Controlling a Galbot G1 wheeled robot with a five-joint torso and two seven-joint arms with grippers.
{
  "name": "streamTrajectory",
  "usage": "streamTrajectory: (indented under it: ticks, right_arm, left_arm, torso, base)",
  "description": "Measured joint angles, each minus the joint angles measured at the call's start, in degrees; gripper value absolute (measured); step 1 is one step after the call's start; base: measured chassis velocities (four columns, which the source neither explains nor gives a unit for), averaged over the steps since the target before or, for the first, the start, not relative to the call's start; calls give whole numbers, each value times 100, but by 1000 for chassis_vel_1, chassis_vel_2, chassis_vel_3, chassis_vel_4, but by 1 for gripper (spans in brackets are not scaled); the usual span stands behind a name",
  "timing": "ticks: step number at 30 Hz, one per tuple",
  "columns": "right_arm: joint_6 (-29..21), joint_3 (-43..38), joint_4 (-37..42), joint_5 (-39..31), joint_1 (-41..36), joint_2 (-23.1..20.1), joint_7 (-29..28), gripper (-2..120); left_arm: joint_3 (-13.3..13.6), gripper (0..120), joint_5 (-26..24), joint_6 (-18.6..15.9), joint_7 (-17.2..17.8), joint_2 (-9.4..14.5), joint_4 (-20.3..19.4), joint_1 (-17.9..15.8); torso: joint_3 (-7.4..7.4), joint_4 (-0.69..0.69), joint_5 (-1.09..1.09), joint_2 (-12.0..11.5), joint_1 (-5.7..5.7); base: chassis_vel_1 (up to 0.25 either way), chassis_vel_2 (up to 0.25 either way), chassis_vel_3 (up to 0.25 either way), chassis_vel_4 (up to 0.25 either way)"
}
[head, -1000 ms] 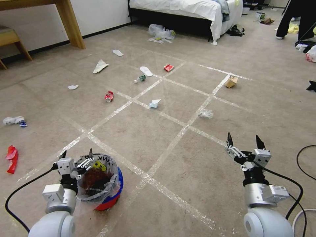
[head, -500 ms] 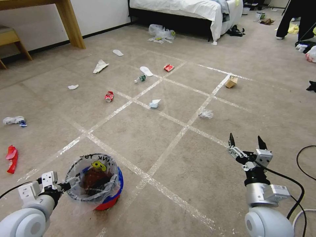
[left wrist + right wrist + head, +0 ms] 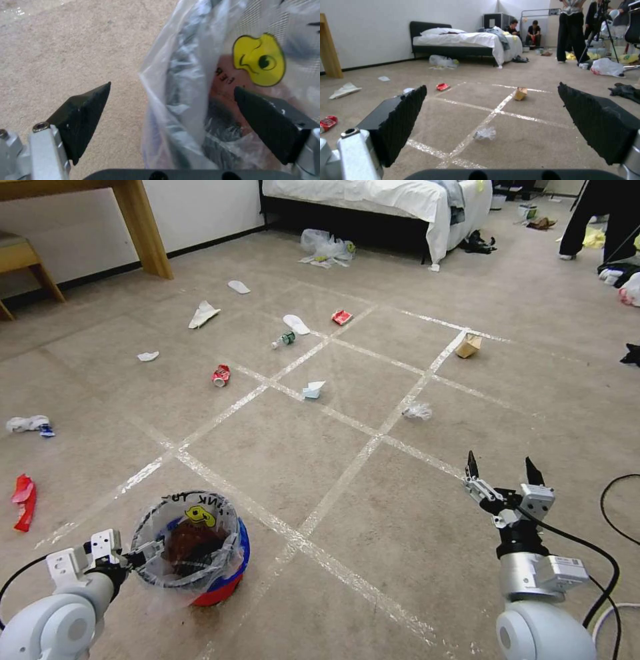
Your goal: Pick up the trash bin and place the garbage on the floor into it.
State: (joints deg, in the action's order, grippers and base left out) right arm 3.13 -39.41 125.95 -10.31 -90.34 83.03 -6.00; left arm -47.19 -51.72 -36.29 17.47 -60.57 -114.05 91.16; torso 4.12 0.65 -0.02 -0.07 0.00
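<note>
The left gripper [image 3: 171, 110] is spread across the rim of the trash bin [image 3: 213, 580], one finger inside the bag. The right gripper [image 3: 501, 473] hangs spread above the floor [image 3: 320, 460].

Both arms are glossy white with silver wrist cylinders and black cables. Each end effector, left end effector [image 3: 123, 559] and right end effector [image 3: 501, 469], carries 2 pointed black fingers [image 3: 400, 120] on silver brackets fixed by hex screws.
</note>
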Motion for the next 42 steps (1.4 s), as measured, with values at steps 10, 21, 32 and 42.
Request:
streamTrajectory:
  ticks: [10,21,32,42]
  right_arm:
    - [52,-4,4,71,-56,78,-15,100]
    - [147,-28,14,87,-104,82,-47,100]
    - [163,-8,-45,77,-76,65,-59,100]
    - [92,16,-113,-124,2,-71,-90,100]
  left_arm:
    - [62,81,36,41,-129,93,121,-11]
    - [118,38,183,85,-422,160,238,15]
    - [111,5,240,105,-515,173,184,40]
    - [-37,1,182,71,-353,9,-136,107]
  torso:
    - [0,0,0,0,0]
    - [0,0,1,0,0]
    - [0,-1,0,0,0]
    - [0,-1,0,0,0]
  base:
    - [0,0,0,0]
    - [0,0,0,0]
    - [0,0,0,0]
    - [0,0,0,0]
